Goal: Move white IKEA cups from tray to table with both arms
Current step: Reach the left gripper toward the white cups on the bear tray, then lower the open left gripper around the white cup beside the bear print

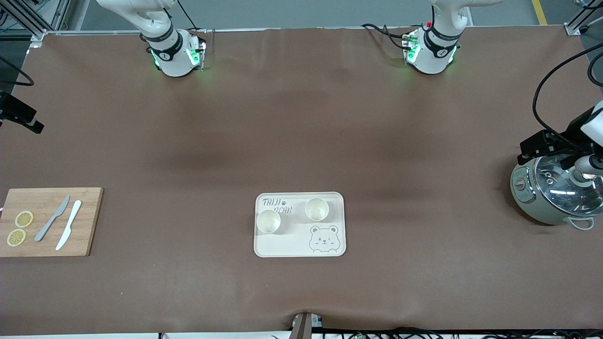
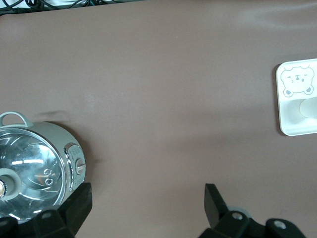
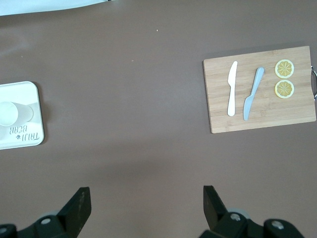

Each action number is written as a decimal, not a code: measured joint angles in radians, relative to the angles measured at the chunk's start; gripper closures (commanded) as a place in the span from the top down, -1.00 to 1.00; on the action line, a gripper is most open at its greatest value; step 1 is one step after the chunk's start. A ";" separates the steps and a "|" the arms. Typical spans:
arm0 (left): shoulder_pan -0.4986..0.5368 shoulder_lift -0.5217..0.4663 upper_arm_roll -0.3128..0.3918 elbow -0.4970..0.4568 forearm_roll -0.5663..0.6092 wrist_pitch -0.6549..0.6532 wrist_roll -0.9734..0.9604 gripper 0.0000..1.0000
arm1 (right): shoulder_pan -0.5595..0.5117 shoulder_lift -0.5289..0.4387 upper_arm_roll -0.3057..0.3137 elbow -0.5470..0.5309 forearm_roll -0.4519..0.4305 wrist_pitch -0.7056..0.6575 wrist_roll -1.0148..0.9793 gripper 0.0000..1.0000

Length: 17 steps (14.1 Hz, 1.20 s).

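Note:
Two white IKEA cups stand upright on the bear-printed tray (image 1: 292, 245) in the middle of the table. One cup (image 1: 268, 221) is toward the right arm's end. The other cup (image 1: 316, 209) is toward the left arm's end and a little farther from the front camera. My left gripper (image 1: 546, 146) hangs open and holds nothing, over the table edge next to the pot. In the left wrist view this gripper (image 2: 147, 198) has bare cloth between its fingers, and one cup (image 2: 308, 108) shows on the tray (image 2: 290, 124). My right gripper (image 1: 23, 117) (image 3: 143, 201) is open over bare cloth near the cutting board, with a cup (image 3: 10, 113) far off.
A grey-green pot with a glass lid (image 1: 556, 193) (image 2: 34, 168) stands at the left arm's end. At the right arm's end a bamboo cutting board (image 1: 49, 221) (image 3: 260, 89) carries a grey knife (image 1: 52, 219), a white knife (image 1: 69, 230) and two lemon slices (image 1: 23, 219). Brown cloth covers the table.

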 measured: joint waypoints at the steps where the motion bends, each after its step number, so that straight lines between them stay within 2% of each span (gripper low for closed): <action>1: -0.001 0.000 -0.001 0.000 -0.001 0.000 0.000 1.00 | 0.000 0.000 0.000 0.000 0.000 0.000 0.000 1.00; 5: -0.022 0.024 -0.013 -0.011 -0.056 0.019 0.001 1.00 | 0.000 0.000 0.000 0.000 0.000 0.000 0.000 1.00; 10: -0.088 0.231 -0.022 -0.021 -0.066 0.185 0.001 1.00 | 0.000 0.000 0.000 0.001 0.000 0.000 0.000 1.00; 13: -0.116 0.302 -0.024 -0.019 -0.067 0.205 -0.005 1.00 | 0.000 0.000 0.000 0.001 0.000 0.000 0.000 1.00; 17: -0.212 0.377 -0.027 -0.017 -0.068 0.290 -0.192 1.00 | -0.031 0.000 -0.008 0.001 0.001 -0.001 0.005 1.00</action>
